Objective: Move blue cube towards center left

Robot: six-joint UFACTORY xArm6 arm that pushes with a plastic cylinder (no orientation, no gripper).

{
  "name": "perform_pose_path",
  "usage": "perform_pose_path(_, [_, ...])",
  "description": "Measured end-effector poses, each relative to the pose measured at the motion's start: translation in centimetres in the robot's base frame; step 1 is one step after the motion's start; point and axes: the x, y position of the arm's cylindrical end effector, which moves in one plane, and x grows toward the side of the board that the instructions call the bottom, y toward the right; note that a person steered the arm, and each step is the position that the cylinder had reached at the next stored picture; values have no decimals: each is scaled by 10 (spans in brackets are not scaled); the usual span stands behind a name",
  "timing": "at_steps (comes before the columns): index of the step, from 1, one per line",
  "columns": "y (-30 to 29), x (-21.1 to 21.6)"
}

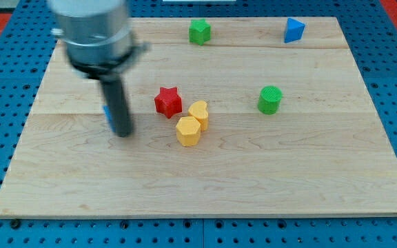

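Note:
The blue cube (106,115) is almost wholly hidden behind the rod; only a thin blue sliver shows at the rod's left edge, at the board's centre left. My tip (123,133) is moving fast, low over the wooden board (205,179), right against the cube, just to its right and toward the view's bottom. The rod comes down from the grey arm body (92,31) at the view's top left.
A red star block (168,102) lies right of my tip. A yellow heart-like block (199,114) and a yellow hexagonal block (188,131) touch each other beside it. A green cylinder (270,99) sits further right. A green star-like block (199,31) and a blue triangular block (293,29) lie at the top.

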Motion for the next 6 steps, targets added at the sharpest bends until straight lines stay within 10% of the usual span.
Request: perform_pose_path(6, [20, -42])
